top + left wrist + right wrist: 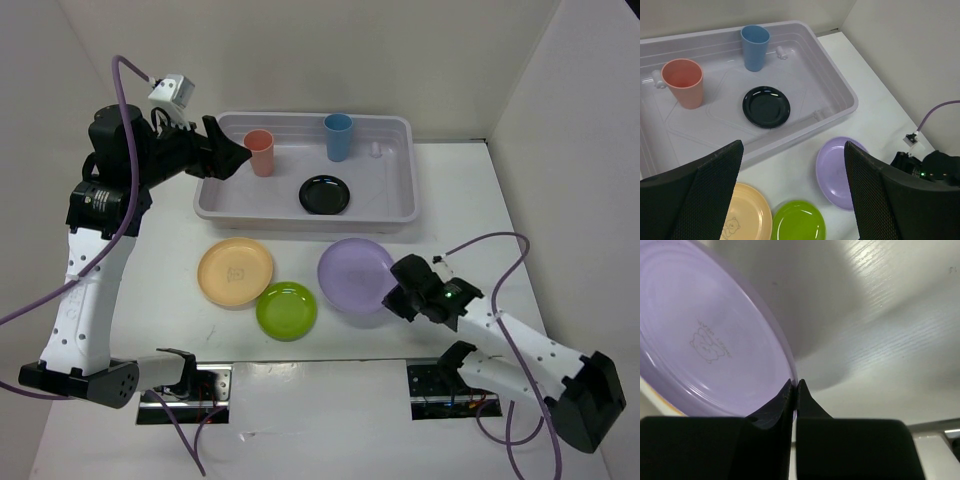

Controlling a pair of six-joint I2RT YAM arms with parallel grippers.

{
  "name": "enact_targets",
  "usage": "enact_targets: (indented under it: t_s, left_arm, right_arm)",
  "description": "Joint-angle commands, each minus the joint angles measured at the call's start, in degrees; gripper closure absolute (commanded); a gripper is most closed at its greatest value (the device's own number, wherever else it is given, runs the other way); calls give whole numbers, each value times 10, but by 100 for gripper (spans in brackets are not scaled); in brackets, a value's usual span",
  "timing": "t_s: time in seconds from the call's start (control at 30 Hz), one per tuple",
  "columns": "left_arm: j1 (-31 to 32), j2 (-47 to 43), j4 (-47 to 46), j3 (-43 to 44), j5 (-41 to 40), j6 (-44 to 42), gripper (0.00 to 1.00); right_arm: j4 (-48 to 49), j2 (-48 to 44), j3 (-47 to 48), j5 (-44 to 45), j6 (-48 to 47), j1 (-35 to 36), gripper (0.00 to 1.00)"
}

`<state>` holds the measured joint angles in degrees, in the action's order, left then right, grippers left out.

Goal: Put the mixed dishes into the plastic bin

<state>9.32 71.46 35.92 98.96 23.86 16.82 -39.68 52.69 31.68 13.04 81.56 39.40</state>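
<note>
The pale grey-lavender bin [405,195] stands at the back and holds the coral-red cup [260,152], the blue cup [338,136] and the small black plate [325,194]. In front of it on the table are the pale orange plate [235,271] and the lime green plate [286,309]. My right gripper [392,292] is shut on the rim of the lilac plate [354,274], which shows tilted in the right wrist view [710,335]. My left gripper [232,155] is open and empty, raised over the bin's left end; its fingers [700,195] frame the plates below.
White walls close the table at the back and right. The bin also shows in the left wrist view [840,90], with the black plate [766,106] near its front wall. A purple cable [500,250] loops by the right arm.
</note>
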Motion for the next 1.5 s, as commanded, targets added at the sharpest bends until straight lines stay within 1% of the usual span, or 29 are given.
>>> enact_targets:
  t_s: [0.0, 0.07, 0.17, 0.23, 0.3, 0.37, 0.43, 0.47, 0.5, 0.53, 0.57, 0.6, 0.67, 0.7, 0.8, 0.87, 0.93, 1.0, 1.07, 1.1, 1.13, 1.17, 1.2, 1.23, 1.3, 1.37, 1.4, 1.43, 1.47]
  left_arm:
    - [3, -14, -22, -3, 3, 1, 12]
    - [3, -14, -22, -8, 3, 1, 12]
    - [3, -14, -22, -8, 3, 1, 12]
    - [3, -8, -22, -14, 3, 7, 12]
    - [3, -8, -22, -24, -2, 7, 12]
    - [3, -8, -22, -39, -9, 7, 12]
    - [3, -21, -16, -48, -22, 7, 12]
    - [3, -21, -9, -59, -39, 7, 12]
    - [3, -30, -9, -67, -51, 7, 12]
    - [3, -40, -9, -75, -64, 7, 12]
    - [3, -46, -3, -83, -78, 14, 11]
    - [3, -52, 4, -90, -87, 14, 11]
    - [-3, -60, 12, -90, -112, 14, 11]
    - [-3, -75, 19, -90, -122, 14, 11]
    - [-8, -107, 19, -96, -171, 21, 11]
    - [-8, -142, 12, -118, -195, 36, 11]
    - [-8, -159, 12, -135, -237, 55, 11]
    - [-8, -164, 33, -164, -229, 71, 11]
    - [-8, -157, 33, -194, -204, 87, 11]
    - [-8, -157, 33, -212, -195, 110, 11]
    - [-8, -163, 20, -254, -181, 124, 11]
    - [-8, -177, 10, -275, -181, 140, 12]
    - [-8, -186, -9, -295, -175, 172, 12]
    - [-8, -199, -16, -330, -169, 188, 12]
    - [-13, -209, -27, -362, -169, 228, 13]
    - [-13, -233, -45, -394, -184, 264, 13]
    - [-13, -244, -45, -435, -195, 289, 14]
    - [-13, -269, -56, -458, -214, 339, 14]
    - [-13, -279, -56, -475, -221, 361, 16]
  right_arm:
    - [-47, -50, 44, 2, -21, 5, 100]
    - [-62, -86, 68, -13, -52, 5, 100]
    - [-78, -132, 102, -31, -72, 5, 100]
    - [-57, -138, 131, -31, -86, 5, 100]
    - [-9, -109, 164, -18, -111, 5, 100]
    - [45, -30, 191, -5, -141, -15, 100]
    - [74, 42, 245, -10, -202, -45, 100]
    - [90, 114, 265, -10, -223, -70, 100]
    - [114, 148, 306, -10, -252, -78, 100]
    - [128, 179, 325, 4, -266, -78, 100]
    - [137, 242, 367, 10, -278, -91, 100]
    - [150, 273, 388, 10, -304, -98, 100]
    - [150, 332, 447, 5, -325, -108, 100]
    - [156, 386, 465, 5, -347, -115, 100]
    - [156, 471, 522, 5, -359, -129, 100]
    - [170, 497, 545, -1, -375, -137, 100]
    - [170, 531, 563, -8, -387, -152, 100]
    - [164, 569, 593, -20, -392, -169, 100]
    - [164, 588, 606, -34, -404, -181, 100]
    - [164, 595, 614, -48, -404, -187, 100]
    - [170, 600, 614, -55, -409, -199, 100]
    - [170, 609, 624, -55, -415, -199, 100]
    - [170, 627, 632, -62, -415, -208, 100]
    - [156, 638, 659, -62, -423, -214, 100]
    - [138, 665, 689, -68, -432, -214, 100]
    - [131, 688, 709, -73, -437, -220, 100]
    - [131, 688, 709, -73, -437, -220, 100]
    - [139, 688, 709, -73, -437, -220, 100]
    - [145, 694, 709, -73, -437, -220, 98]
